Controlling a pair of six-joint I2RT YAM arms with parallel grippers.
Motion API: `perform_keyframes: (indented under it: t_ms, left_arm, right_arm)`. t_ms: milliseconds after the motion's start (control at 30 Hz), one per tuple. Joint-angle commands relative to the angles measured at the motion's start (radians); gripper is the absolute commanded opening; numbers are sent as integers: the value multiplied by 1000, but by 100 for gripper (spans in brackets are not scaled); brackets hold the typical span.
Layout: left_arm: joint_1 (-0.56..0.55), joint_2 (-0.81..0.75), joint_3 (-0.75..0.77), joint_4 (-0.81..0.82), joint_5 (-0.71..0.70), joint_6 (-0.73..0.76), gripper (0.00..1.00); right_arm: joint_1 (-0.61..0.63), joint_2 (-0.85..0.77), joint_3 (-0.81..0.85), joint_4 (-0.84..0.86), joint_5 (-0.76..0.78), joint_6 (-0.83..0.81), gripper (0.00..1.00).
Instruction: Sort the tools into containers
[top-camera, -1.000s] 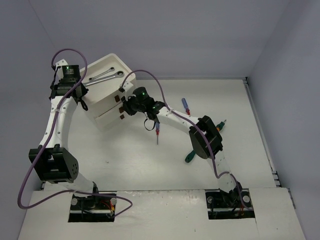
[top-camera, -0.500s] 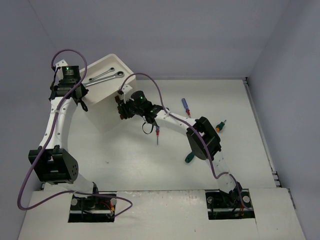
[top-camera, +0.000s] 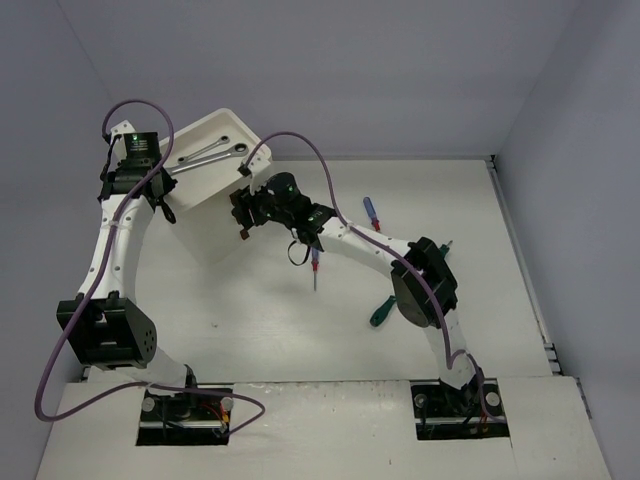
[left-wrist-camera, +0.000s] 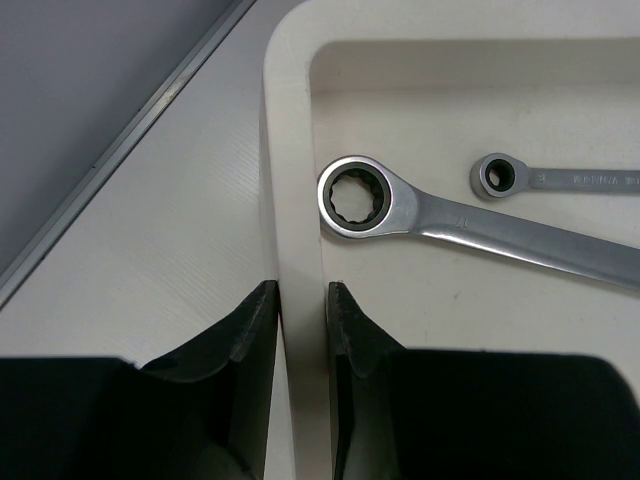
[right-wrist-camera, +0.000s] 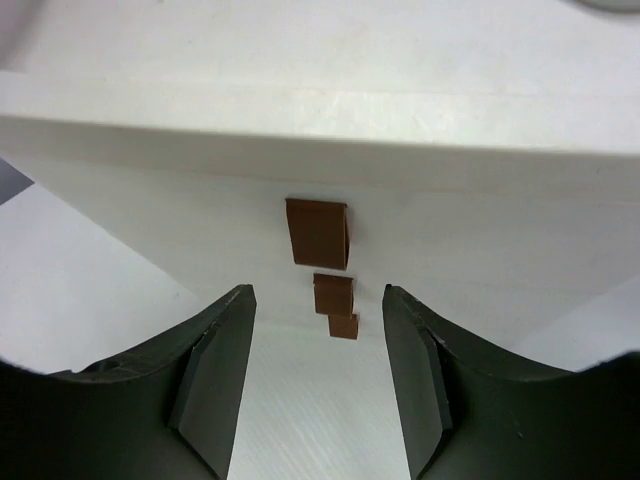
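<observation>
Your table (top-camera: 250, 300) is far from cleared. The white drawer box (top-camera: 208, 232) stands at the far left, upright on its base but turned at an angle. Its top tray (top-camera: 232, 118) is the only part you can see into.

Your left gripper (left-wrist-camera: 300, 320) is clamped on the tray's rim, one finger outside the wall and one inside. Your right gripper (right-wrist-camera: 318, 300) is just in front of the box, jaws apart and holding nothing.

Done so far, as far as shows: two silver wrenches (left-wrist-camera: 440, 215) lie side by side in the tray. What the drawers hold is hidden.

Left to do: a blue-handled screwdriver (top-camera: 370, 209) lies out on the table to the right of the box. A small red-handled screwdriver (top-camera: 316, 266) lies nearer, below the right wrist. A green handle (top-camera: 381, 313) pokes out from under the right arm's elbow. That makes at least three tools unsorted, so I judge you are early to midway.

The three brown drawer tabs (right-wrist-camera: 318, 232) line up straight ahead between the open right fingers. The drawers look shut, so you need to pull one open next.
</observation>
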Motion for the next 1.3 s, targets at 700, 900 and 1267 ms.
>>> perform_keyframes:
  t_ms: [700, 900, 1267]
  left_arm:
    - [-40, -48, 14, -110, 185, -13, 0]
    - [-40, -48, 16, -111, 188, -11, 0]
    - [-40, -47, 5, -110, 187, -12, 0]
  right_arm:
    - [14, 72, 183, 35, 77, 44, 45]
    - [14, 80, 203, 35, 76, 32, 41]
    - [19, 69, 228, 35, 90, 16, 40]
